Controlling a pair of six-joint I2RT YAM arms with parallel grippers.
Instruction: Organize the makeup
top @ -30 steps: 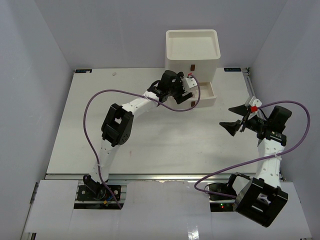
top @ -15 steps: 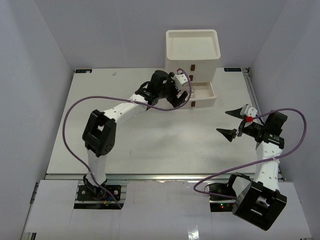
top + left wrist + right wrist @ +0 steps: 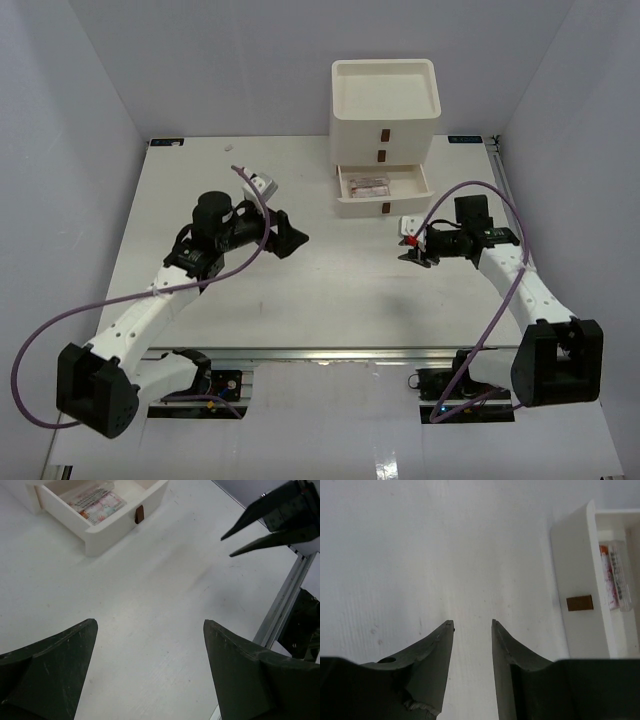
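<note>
Your pink-red packets [image 3: 370,185] lie flat in open bottom drawer [image 3: 358,208] of white box [image 3: 385,95]. Long axis runs left-right, along drawer front. Count: looks like two overlapping, can't tell for sure. Drawers: three, one brown handle [image 3: 383,133] each. Your left pincer [image 3: 292,233] spread wide, empty, over table [image 3: 330,290]. Your right pincer [image 3: 472,623] narrow gap, empty, near drawer front.

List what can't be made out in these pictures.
1. Contents of the upper drawers: in the top view, their shut fronts hide the insides.
2. Number and print of the packets: in the left wrist view they overlap, and the text is too small to read.
3. Far end of the open drawer: in the right wrist view, it is cut off by the right edge.
</note>
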